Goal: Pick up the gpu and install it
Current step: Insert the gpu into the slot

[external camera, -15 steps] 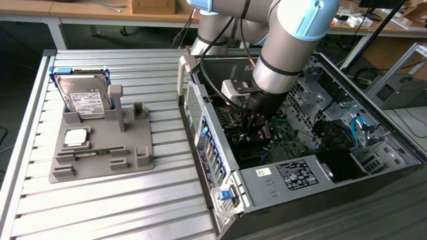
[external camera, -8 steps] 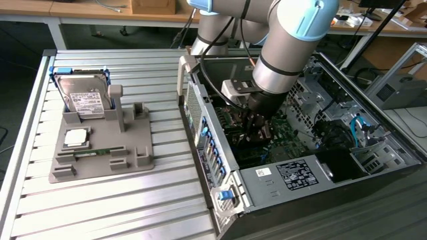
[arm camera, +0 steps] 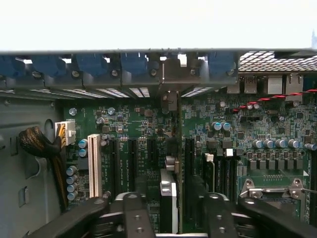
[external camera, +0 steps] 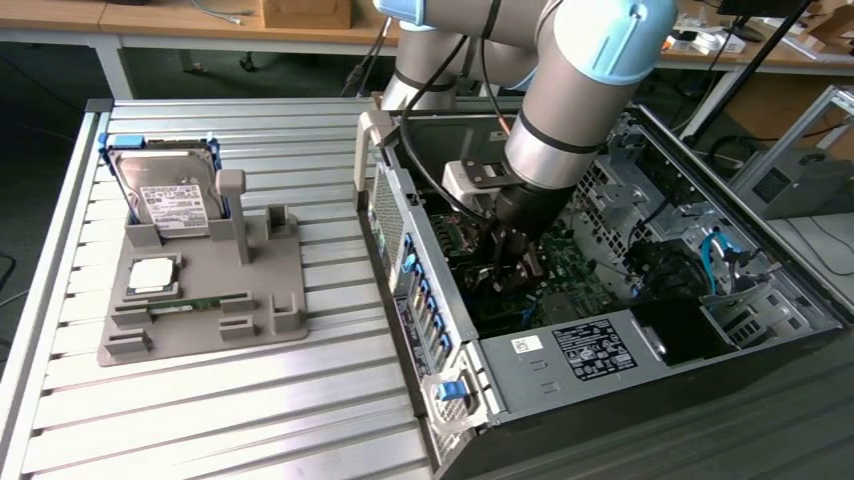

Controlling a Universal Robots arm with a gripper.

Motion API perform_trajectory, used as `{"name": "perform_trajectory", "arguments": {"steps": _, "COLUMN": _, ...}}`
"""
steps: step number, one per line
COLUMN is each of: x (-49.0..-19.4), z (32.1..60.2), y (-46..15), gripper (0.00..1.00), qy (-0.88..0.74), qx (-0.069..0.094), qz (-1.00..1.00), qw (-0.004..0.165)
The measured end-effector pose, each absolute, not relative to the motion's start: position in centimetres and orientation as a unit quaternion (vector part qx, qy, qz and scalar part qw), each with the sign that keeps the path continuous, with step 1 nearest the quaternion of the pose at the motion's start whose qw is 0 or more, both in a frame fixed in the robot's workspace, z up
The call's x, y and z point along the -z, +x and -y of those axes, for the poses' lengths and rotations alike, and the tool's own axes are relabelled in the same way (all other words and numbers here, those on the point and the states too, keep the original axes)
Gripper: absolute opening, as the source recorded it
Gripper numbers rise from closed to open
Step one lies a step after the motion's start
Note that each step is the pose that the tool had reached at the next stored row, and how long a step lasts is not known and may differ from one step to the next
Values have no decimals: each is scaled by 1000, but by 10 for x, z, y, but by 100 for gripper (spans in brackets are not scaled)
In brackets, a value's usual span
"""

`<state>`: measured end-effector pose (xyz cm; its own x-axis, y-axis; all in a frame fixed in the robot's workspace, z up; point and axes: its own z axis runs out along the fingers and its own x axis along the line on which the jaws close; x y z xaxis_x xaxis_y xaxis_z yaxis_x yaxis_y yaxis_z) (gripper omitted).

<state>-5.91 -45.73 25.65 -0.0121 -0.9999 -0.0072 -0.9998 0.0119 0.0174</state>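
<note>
I see my end effector (arm camera: 171, 208) with its black fingers (arm camera: 130, 213) spread wide either side of the thin black-and-silver gpu (arm camera: 171, 148), standing on edge in its motherboard (arm camera: 247, 129) slot, bracket toward 12 o'clock.

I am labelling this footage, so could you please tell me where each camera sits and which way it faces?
Exterior view: set high off the arm, looking down on the slatted table, parts holder and open computer case; the arm reaches inside.
Wrist view: on the wrist, facing the motherboard and the upright card; the gripper shows.
Shared: the case interior and gripper.
</note>
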Motion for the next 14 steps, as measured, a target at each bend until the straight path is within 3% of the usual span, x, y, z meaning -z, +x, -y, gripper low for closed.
{"name": "perform_trajectory", "arguments": {"steps": 1, "x": -257, "z": 457, "y": -59, "gripper": 53, "qy": 703, "qx": 9, "qz": 711, "qw": 4}}
{"name": "perform_trajectory", "arguments": {"steps": 7, "x": -260, "z": 457, "y": -59, "gripper": 53, "qy": 703, "qx": 8, "qz": 711, "qw": 4}}
{"name": "perform_trajectory", "arguments": {"steps": 14, "x": -290, "z": 457, "y": -59, "gripper": 53, "qy": 703, "qx": 8, "qz": 711, "qw": 3}}
